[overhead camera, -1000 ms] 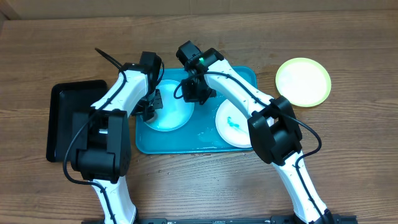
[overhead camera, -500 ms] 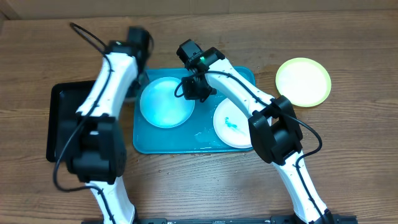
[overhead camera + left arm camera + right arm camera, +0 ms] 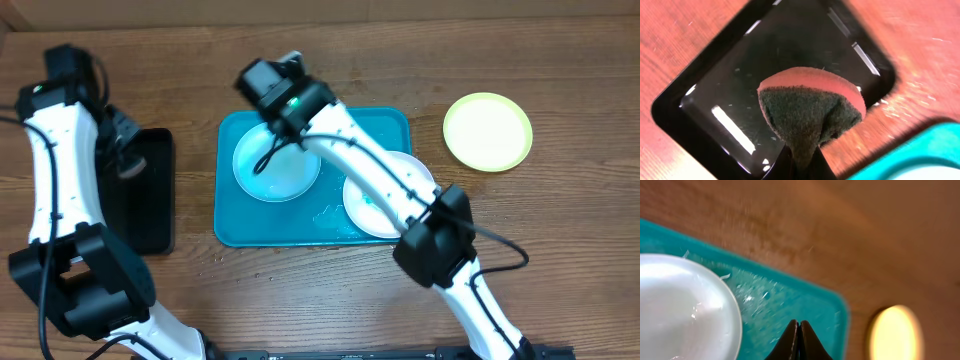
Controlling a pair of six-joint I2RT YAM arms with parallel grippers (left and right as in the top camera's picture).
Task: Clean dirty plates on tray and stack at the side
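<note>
The turquoise tray holds a light blue plate on its left and a white plate with a teal smear on its right, partly under my right arm. A yellow-green plate lies on the table to the right of the tray. My left gripper is shut on a sponge with a red back and a dark green scouring face. It hangs over the black tray. My right gripper is shut and empty above the tray, beside the light blue plate.
The black tray lies left of the turquoise one, partly under my left arm. Wet streaks show on the turquoise tray floor between the plates. Bare wooden table surrounds both trays.
My left arm has swung left from the turquoise tray to over the black tray, carrying the sponge. My right gripper has risen toward the back of the tray. The light blue plate is still partly covered.
</note>
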